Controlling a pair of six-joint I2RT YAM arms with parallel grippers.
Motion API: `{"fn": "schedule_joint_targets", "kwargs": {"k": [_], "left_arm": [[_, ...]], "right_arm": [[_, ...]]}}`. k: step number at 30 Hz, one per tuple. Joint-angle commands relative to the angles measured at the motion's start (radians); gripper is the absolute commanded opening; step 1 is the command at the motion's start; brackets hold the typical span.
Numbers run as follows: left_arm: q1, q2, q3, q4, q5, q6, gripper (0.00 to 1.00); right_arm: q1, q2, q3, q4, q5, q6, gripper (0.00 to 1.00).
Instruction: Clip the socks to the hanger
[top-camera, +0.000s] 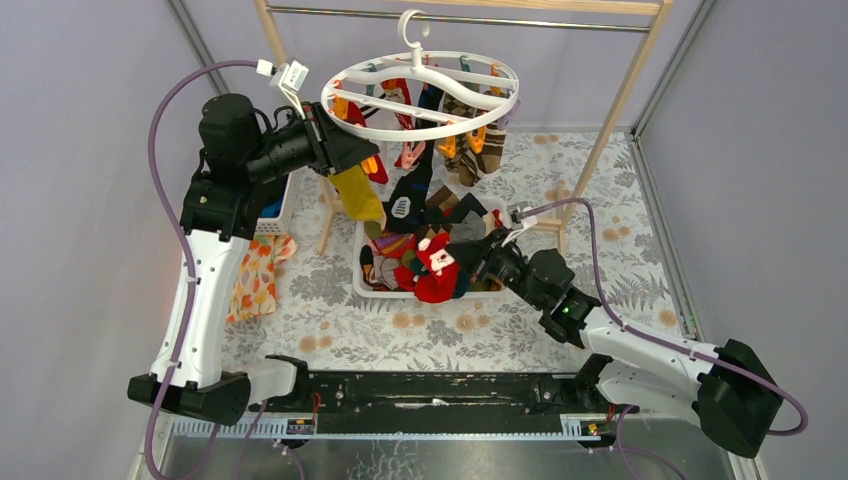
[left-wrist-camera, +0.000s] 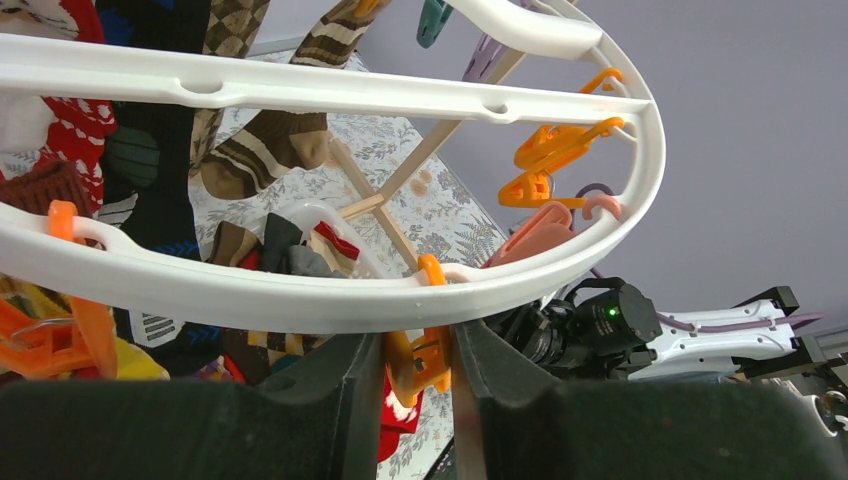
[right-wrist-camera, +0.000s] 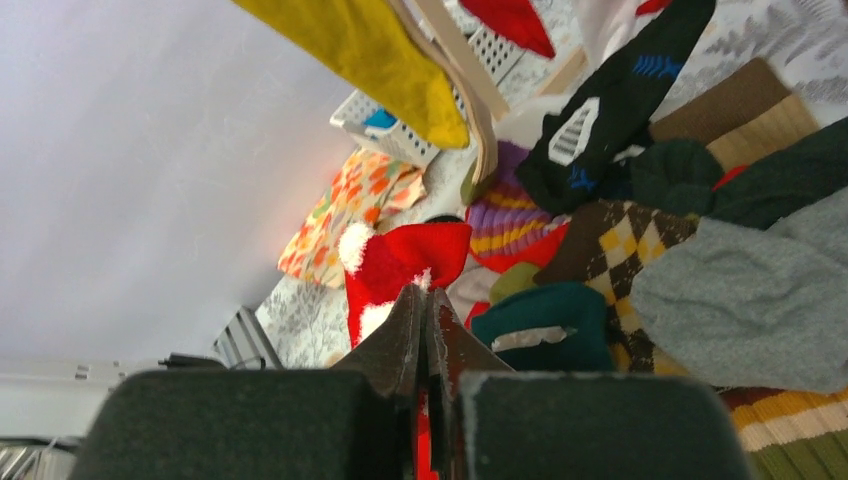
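Note:
The white oval hanger (top-camera: 420, 95) hangs from the metal bar, with several socks clipped under it. My left gripper (top-camera: 368, 160) is raised to its near left rim and is shut on an orange clip (left-wrist-camera: 425, 365) just below the ring (left-wrist-camera: 300, 290). A mustard sock (top-camera: 357, 195) hangs beside it. My right gripper (top-camera: 470, 262) is low over the basket and is shut on the red Santa sock (top-camera: 433, 268), which also shows in the right wrist view (right-wrist-camera: 400, 265). More socks (right-wrist-camera: 620, 240) lie piled in the basket.
The white basket (top-camera: 358, 270) sits on the floral cloth under the hanger. The wooden-framed rail (top-camera: 620, 100) stands behind it. A second white basket (top-camera: 275, 215) and an orange-flowered cloth (top-camera: 255, 280) lie at the left. Grey walls close both sides.

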Motion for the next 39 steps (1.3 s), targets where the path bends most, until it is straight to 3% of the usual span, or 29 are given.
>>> {"fn": "schedule_joint_targets", "kwargs": {"k": [1,7,10,14,18,28,39], "left_arm": [[-0.004,-0.015,-0.011,0.04,0.007,0.007,0.0],[-0.004,-0.016,-0.012,0.041,0.009,0.008,0.0],[-0.004,-0.016,-0.005,0.039,0.009,0.009,0.0],[-0.004,-0.018,0.001,0.036,0.013,0.009,0.0],[-0.004,-0.017,-0.002,0.044,0.024,-0.007,0.0],[-0.004,-0.014,-0.066,0.179,0.143,-0.147,0.0],[-0.004,-0.014,-0.123,0.294,0.189,-0.222,0.0]], "right_arm": [[-0.005,0.022,0.022,0.028,-0.117,-0.001,0.0],[-0.022,0.02,0.038,0.164,-0.309,0.087,0.0],[-0.025,-0.016,0.106,0.127,-0.367,0.102,0.0],[-0.025,-0.131,0.141,0.005,-0.319,0.101,0.0],[-0.025,-0.179,0.101,0.061,-0.274,0.157,0.0],[-0.026,0.214,0.185,0.655,-0.332,0.382,0.0],[-0.025,0.45,0.316,0.862,-0.302,0.464,0.0]]}}
